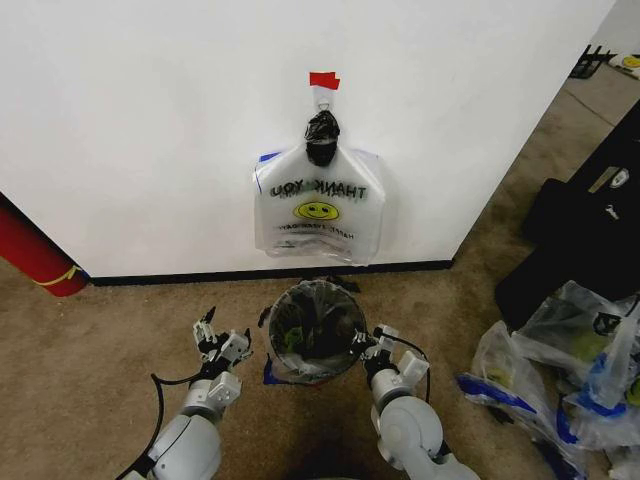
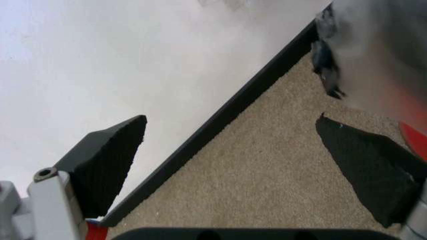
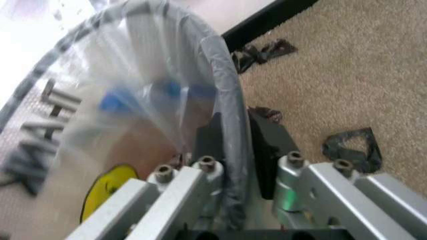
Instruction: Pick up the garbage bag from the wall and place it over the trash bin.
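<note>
Bag placement looks mostly done: a garbage bag (image 1: 318, 330) already lines the trash bin (image 1: 272, 352), which sits on the carpet (image 1: 110, 330) just in front of the wall (image 1: 150, 120), between both arms. A matching "THANK YOU" bag (image 1: 318, 205) hangs from the hook under a black knot (image 1: 321, 137) and red tape (image 1: 324, 80). Right gripper (image 1: 372, 345) is at the bin's right rim; in the right wrist view its fingers (image 3: 267, 150) straddle the rim (image 3: 227, 100), one inside against the plastic film (image 3: 133, 110), one outside, pinching rim and bag together. Left gripper (image 1: 222, 340) hovers just beside the bin's left side, fingers (image 2: 107, 160) spread wide, holding nothing, pointed toward the baseboard (image 2: 220, 120). Main risks, my read: if the right gripper pulls away while clamped it drags the light bin or tips it, since nothing holds the left side; thin film could tear on the wire mesh or slip off the rim on release, collapsing into the bin. Both arms are low, forearms reaching forward from the bottom of the head view, wrists angled toward the bin. Loose bags (image 1: 560, 370) heaped to the right are well apart, no interference.
</note>
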Robot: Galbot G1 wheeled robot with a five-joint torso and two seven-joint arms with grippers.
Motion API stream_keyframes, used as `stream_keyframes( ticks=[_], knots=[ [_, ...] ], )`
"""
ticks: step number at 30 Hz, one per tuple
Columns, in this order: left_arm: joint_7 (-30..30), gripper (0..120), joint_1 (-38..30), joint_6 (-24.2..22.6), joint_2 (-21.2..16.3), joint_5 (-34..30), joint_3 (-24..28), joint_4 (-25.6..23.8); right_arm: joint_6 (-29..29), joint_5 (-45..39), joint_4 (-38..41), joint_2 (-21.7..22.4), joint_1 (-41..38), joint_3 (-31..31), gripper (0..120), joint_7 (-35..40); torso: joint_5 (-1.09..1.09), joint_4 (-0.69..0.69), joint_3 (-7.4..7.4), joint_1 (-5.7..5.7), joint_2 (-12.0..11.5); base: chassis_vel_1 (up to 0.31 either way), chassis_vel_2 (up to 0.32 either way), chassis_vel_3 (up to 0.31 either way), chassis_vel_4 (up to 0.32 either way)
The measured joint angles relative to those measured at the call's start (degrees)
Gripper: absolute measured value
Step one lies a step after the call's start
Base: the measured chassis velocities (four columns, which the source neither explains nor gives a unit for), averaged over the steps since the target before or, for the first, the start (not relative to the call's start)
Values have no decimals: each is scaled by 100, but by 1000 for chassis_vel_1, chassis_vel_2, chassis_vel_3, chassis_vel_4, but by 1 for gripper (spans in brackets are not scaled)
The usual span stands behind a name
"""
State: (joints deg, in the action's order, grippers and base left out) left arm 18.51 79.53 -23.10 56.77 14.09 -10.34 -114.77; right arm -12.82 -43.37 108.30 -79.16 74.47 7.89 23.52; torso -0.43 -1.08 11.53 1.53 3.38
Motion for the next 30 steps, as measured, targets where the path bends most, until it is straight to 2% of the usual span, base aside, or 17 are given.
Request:
stream_keyframes(
  ticks=[1, 5, 7, 13, 15, 21, 26, 30],
  knots=[
    [0, 100, 0, 0, 0, 0, 0, 0, 0, 0, 0, 0, 0, 0, 13, 0, 0, 0, 0, 0, 0, 0, 0, 0, 0],
    [-1, 100, 9, -3, 12, -2, 7, -4, -105, 152, 141, 66, 9, 106, 29, 15, -2, -2, 0, 0, 0, 0, 0, 0, 0],
    [-1, 100, 9, -4, 12, -3, 7, -4, -128, 161, 169, 83, 8, 123, 32, 15, -2, -2, 0, 0, 0, 0, 0, 0, 0],
    [-2, 100, -20, -12, 19, -27, -4, -3, -298, 235, 345, 270, 74, 178, 60, 24, -2, -2, -1, 0, 0, 0, 0, 0, 0],
    [-3, 100, -29, -17, 32, -33, -4, -5, -321, 252, 368, 301, 88, 193, 63, 26, -2, -2, -1, 0, 0, 0, 0, 0, 0],
    [-4, 100, -67, -53, 141, -155, -73, -128, -177, 676, 431, 512, 218, 347, 88, -226, -1, -3, -1, 0, 0, 0, 0, 0, 0],
    [-4, 100, -58, -90, 176, -186, -80, -257, -82, 753, 452, 617, 281, 431, 99, -470, -1, -3, -2, 0, 0, 0, 0, 0, 0],
    [-5, 100, -18, -92, 208, -180, -62, -272, -97, 476, 399, 621, 238, 453, 100, -515, -4, -2, -2, 0, 0, 0, 0, 0, 0]
  ],
)
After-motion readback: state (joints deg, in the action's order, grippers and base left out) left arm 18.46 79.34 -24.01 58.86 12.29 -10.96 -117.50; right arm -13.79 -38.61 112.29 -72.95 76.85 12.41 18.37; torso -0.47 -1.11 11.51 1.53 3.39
